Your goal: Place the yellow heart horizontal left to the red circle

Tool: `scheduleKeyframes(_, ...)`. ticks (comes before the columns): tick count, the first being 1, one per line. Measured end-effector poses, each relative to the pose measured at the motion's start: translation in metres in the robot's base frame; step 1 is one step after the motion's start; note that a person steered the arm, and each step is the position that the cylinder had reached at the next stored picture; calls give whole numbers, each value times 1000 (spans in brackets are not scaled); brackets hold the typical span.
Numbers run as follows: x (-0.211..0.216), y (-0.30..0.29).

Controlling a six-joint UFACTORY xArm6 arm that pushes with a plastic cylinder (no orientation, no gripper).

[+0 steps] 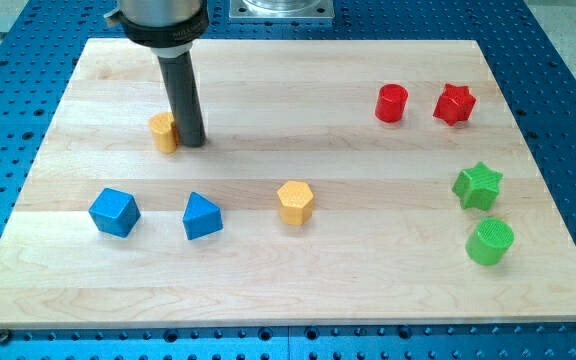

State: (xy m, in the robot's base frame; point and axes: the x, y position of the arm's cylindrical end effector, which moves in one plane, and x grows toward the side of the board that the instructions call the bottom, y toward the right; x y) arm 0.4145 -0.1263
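A: What is lying on the wooden board [268,270] right now?

B: Running from the biggest thing down: the dark rod is standing at the view's upper left, and my tip [191,143] is touching the right side of the yellow heart [162,132], partly hiding it. There is no hand here to spread or pinch, only the bare rod pressing against that block.

A: And the red circle [391,103]?

B: It is sitting well apart, toward the view's upper right, with the red star [454,104] just beside it on the right. The green star [478,186] and green cylinder [489,242] are lying below those. The blue cube [115,212], blue wedge-like block [202,216] and yellow hexagon [295,202] are lining the lower middle.

A: So how should the push be going?

B: I judge the tip is sitting on the wrong side. It should be circling round to the heart's left, then pushing steadily rightward and slightly upward, keeping the contact centred so the heart is not spinning off, and stopping short of the circle, level with it.
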Motion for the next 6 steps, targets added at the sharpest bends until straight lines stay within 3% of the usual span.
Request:
scheduleKeyframes(1,46,-17)
scheduleKeyframes(2,-1,-53)
scheduleKeyframes(3,-34,69)
scheduleKeyframes(5,-30,14)
scheduleKeyframes(6,-56,79)
